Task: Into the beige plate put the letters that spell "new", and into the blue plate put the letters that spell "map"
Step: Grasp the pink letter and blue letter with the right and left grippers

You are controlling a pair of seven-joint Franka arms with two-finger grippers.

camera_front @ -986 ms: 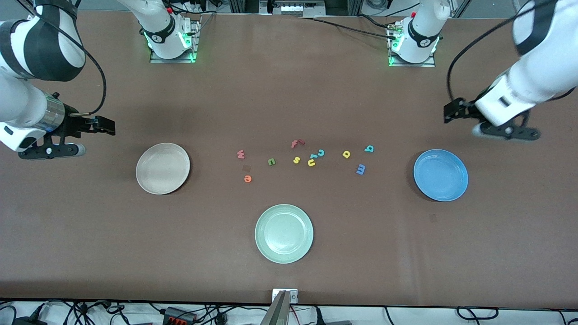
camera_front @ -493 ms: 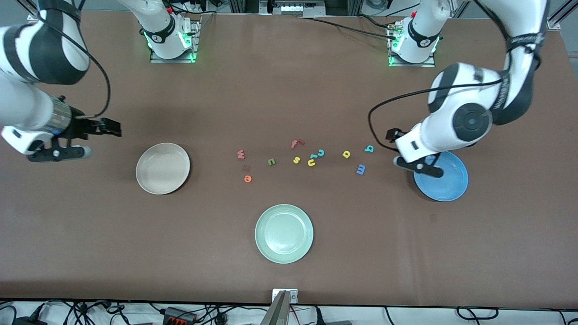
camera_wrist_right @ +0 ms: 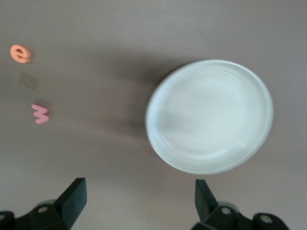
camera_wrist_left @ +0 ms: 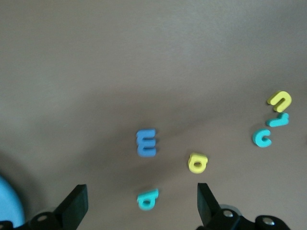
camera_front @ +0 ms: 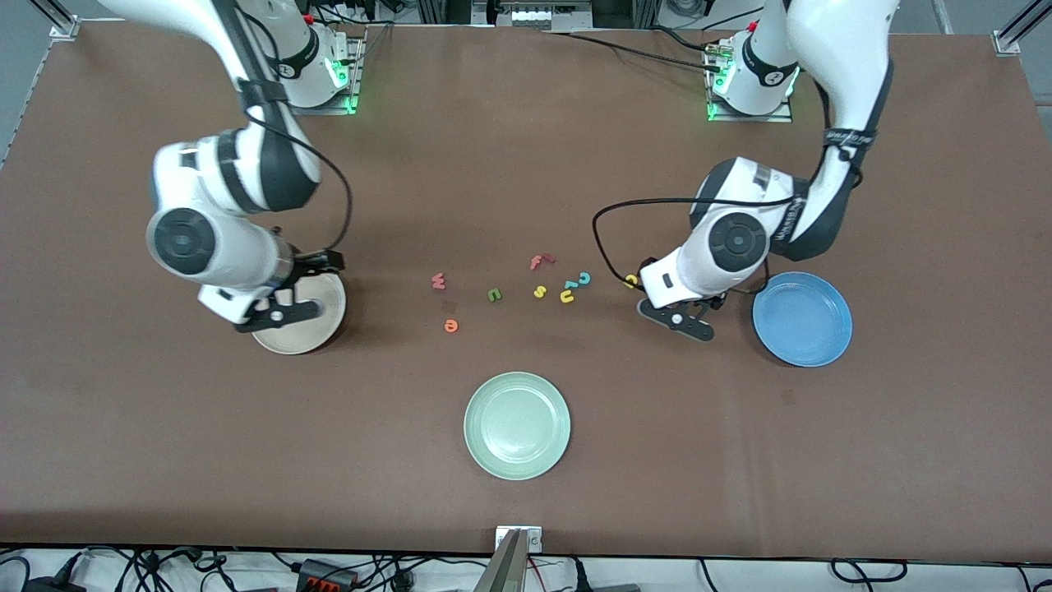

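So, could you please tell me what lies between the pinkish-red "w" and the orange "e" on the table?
Only a small dark square patch on the table; otherwise the stretch from the "w" to the "e" is bare, as the front and right wrist views show.

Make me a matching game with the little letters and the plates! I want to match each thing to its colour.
Things:
1. the letter "m"
2. the letter "e"
3. the letter "w"
4. the plate nearest the front camera

Colours:
A. orange
B. pale green
C. blue
D. pinkish-red

Pairs: 1-C, 2-A, 3-D, 4-B
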